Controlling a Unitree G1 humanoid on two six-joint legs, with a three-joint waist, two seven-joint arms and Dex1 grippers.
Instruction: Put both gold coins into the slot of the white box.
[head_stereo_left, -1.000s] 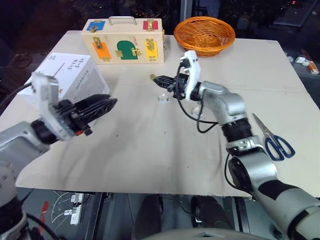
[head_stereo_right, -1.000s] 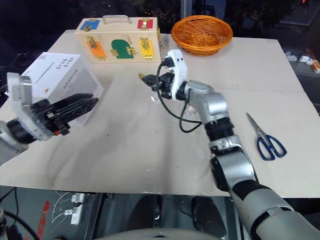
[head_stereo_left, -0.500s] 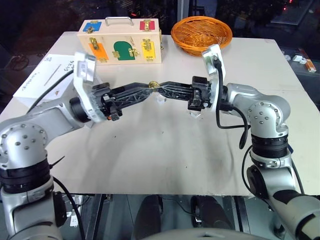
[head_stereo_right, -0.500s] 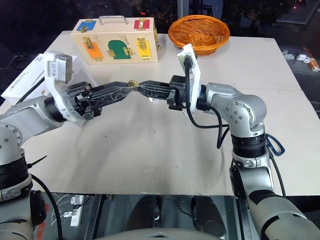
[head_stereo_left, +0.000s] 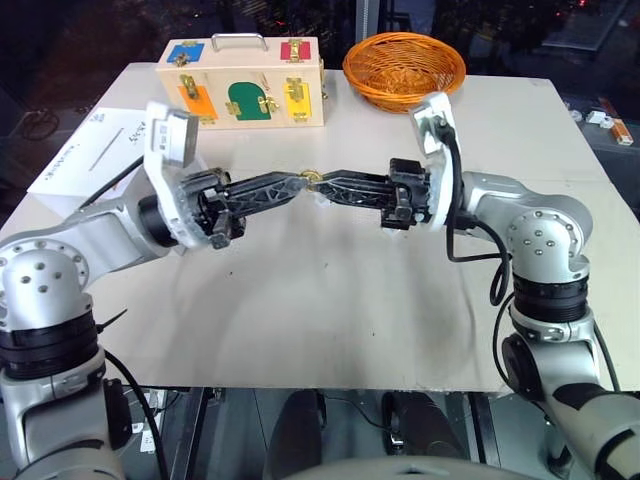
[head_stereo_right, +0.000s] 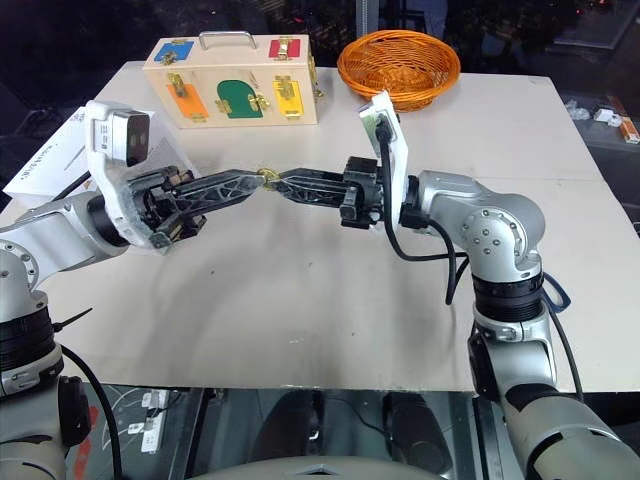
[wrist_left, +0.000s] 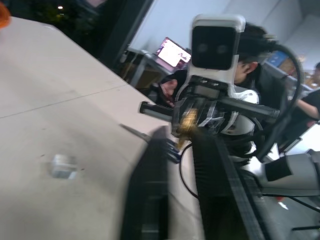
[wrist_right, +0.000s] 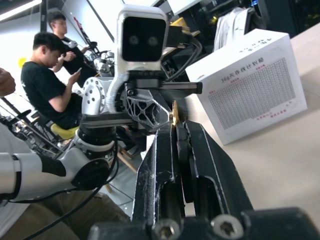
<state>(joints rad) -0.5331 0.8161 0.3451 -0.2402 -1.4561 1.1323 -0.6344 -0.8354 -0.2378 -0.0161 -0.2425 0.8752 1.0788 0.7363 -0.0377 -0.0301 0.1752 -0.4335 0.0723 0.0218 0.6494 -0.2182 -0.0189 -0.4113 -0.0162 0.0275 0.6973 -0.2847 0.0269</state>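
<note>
Where both pincers (head_stereo_left: 311, 181) meet, seemingly pinching one coin (head_stereo_left: 312, 177).

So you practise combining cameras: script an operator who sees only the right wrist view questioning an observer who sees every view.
Operator: Where is the slot?
Observer: The slot is a grey slit in the white box's top face, at the table's left side.
Operator: What lies beyond the gold coin?
Observer: A wooden case and an orange basket stand at the table's far edge.
</note>
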